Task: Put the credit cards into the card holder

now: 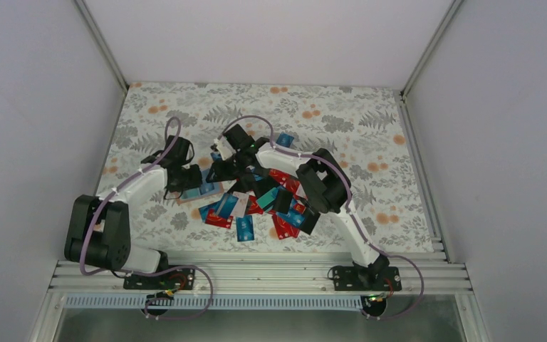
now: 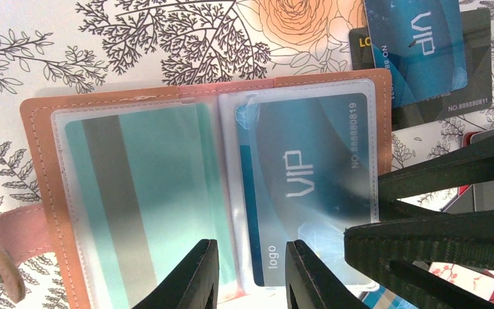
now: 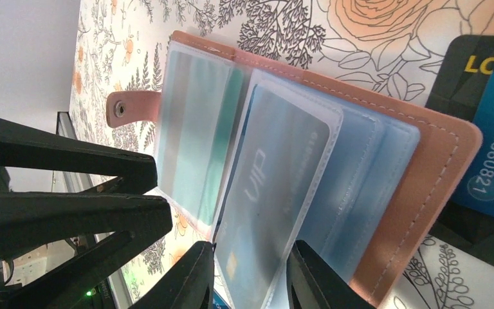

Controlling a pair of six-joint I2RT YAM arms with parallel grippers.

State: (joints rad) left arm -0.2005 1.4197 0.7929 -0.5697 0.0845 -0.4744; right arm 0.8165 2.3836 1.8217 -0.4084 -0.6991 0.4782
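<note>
The card holder [image 2: 38,148] lies open on the floral cloth, tan-pink leather with clear sleeves. Its left sleeve holds a teal card [image 2: 135,206] and its right sleeve a blue VIP card [image 2: 302,174]. My left gripper [image 2: 249,273] hovers over the holder's near edge, jaws apart, nothing pinched. My right gripper [image 3: 249,277] stands open over the raised VIP sleeve [image 3: 270,187]; its fingers [image 2: 437,238] reach in beside that sleeve's edge. In the top view both grippers, left [image 1: 191,178] and right [image 1: 219,172], meet over the holder [image 1: 201,191]. Loose credit cards [image 1: 271,206] lie in a pile to its right.
A blue VIP card [image 2: 418,45] rests on a black card [image 2: 473,96] just beyond the holder. The holder's snap strap [image 3: 132,106] sticks out to one side. Grey walls and metal rails [image 1: 256,274] enclose the cloth.
</note>
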